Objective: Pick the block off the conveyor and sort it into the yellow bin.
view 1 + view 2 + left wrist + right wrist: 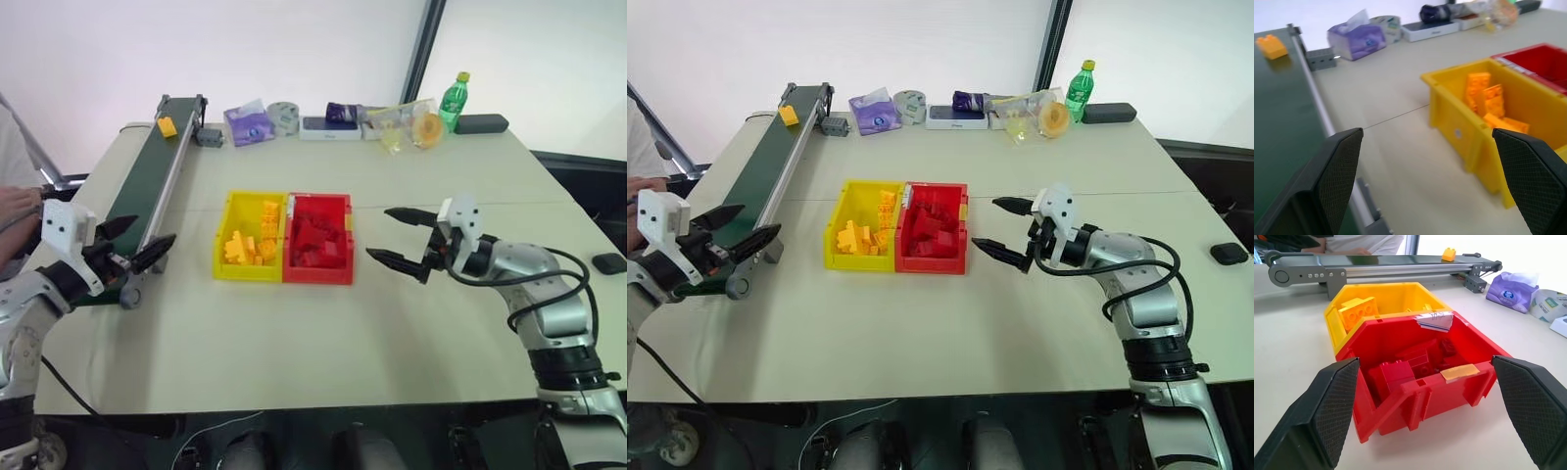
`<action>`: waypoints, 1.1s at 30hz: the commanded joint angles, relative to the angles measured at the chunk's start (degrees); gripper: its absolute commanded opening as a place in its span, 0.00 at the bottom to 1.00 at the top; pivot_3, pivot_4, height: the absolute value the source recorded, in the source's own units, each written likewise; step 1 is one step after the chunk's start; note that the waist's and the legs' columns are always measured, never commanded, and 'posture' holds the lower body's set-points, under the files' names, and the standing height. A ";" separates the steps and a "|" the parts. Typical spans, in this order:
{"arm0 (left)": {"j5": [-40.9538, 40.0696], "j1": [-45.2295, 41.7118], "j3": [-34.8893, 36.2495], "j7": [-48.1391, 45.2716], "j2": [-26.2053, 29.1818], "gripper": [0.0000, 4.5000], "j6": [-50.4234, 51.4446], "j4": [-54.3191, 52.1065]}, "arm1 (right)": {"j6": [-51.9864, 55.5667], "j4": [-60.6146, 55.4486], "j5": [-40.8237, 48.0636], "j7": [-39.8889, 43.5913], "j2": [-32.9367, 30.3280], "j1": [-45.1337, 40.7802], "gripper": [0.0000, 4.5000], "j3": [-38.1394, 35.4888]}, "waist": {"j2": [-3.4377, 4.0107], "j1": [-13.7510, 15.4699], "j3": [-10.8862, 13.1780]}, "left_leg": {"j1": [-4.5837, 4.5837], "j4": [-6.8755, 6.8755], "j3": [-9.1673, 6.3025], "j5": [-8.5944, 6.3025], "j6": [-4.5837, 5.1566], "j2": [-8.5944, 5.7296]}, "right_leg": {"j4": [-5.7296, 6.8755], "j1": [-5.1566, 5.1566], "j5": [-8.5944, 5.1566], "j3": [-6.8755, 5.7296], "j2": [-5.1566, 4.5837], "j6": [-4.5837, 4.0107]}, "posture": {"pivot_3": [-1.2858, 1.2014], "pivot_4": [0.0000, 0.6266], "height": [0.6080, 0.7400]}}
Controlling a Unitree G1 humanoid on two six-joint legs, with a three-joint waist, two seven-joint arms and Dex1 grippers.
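Note:
A small yellow-orange block (168,126) rides on the far end of the dark green conveyor (147,181), which runs along the table's left side. The yellow bin (224,262) sits mid-table holding several yellow blocks, touching the red bin (318,272) on its right. My left gripper (139,241) hovers open over the conveyor's near end, far from the block. My right gripper (402,238) is open just right of the red bin, pointing at it. The left wrist view shows the block (1271,46) far off on the belt.
A tissue pack (248,125), tape roll (283,117), a white box (329,127), plastic bags and a green bottle (453,100) line the table's far edge. A person's hand (15,202) rests left of the conveyor. A small dark thing (609,262) lies at the far right.

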 commanded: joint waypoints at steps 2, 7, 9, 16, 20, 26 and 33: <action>6.12 -2.93 2.22 9.04 0.33 0.99 -2.19 3.74 | 0.34 -1.96 1.10 -0.06 1.30 -3.00 1.00 0.61 | 0.00 0.01 0.00 | 0.00 0.00 0.00 0.00 0.00 0.00 | 0.00 0.00 0.00 0.00 0.00 0.00 | 0.52 0.24 1.00; 7.70 -5.85 2.93 14.87 -0.10 0.99 -0.34 7.53 | 0.78 -1.60 0.80 -0.08 3.07 -5.20 1.00 2.13 | 0.00 0.07 0.00 | 0.00 -0.02 0.00 0.00 0.00 0.00 | -0.01 -0.01 0.00 0.00 0.01 0.00 | 0.52 0.24 1.00; 7.05 -6.39 3.03 15.60 -0.47 0.99 0.41 7.70 | 0.59 -1.05 0.59 0.06 3.23 -5.45 1.00 2.09 | 0.00 0.19 0.00 | 0.00 -0.05 0.01 0.00 0.00 0.01 | -0.04 -0.01 0.00 -0.01 0.01 0.00 | 0.52 0.24 1.00; 6.26 -6.96 3.30 16.72 -1.25 0.99 0.68 7.61 | 0.56 -1.35 0.50 0.14 3.19 -4.88 1.00 1.86 | 0.00 0.12 0.00 | -0.01 -0.07 0.02 0.00 0.00 -0.01 | -0.05 -0.01 0.00 -0.01 0.01 0.00 | 0.52 0.24 1.00; 5.56 -7.60 3.70 17.05 -1.49 0.99 1.05 8.19 | 0.60 -1.60 0.52 0.06 2.99 -4.53 1.00 1.67 | 0.00 0.04 0.00 | -0.01 -0.08 0.01 0.00 0.00 -0.02 | -0.06 -0.01 0.00 -0.01 0.01 0.00 | 0.52 0.24 1.00; 5.14 -9.83 3.60 17.46 -1.66 0.99 2.31 9.79 | 0.76 -1.87 0.52 -0.14 3.00 -4.33 1.00 1.66 | 0.00 0.16 0.00 | -0.01 -0.08 0.02 0.00 -0.01 -0.05 | -0.06 -0.01 0.00 -0.02 0.03 0.01 | 0.52 0.24 1.00; 10.23 -16.66 -1.99 20.80 -3.09 0.99 1.25 15.87 | 0.66 -1.78 0.42 -0.37 3.41 -4.47 1.00 1.92 | 0.00 0.42 0.00 | -0.01 -0.07 0.03 0.01 -0.01 -0.07 | -0.06 0.00 0.01 -0.03 0.05 0.01 | 0.52 0.24 1.00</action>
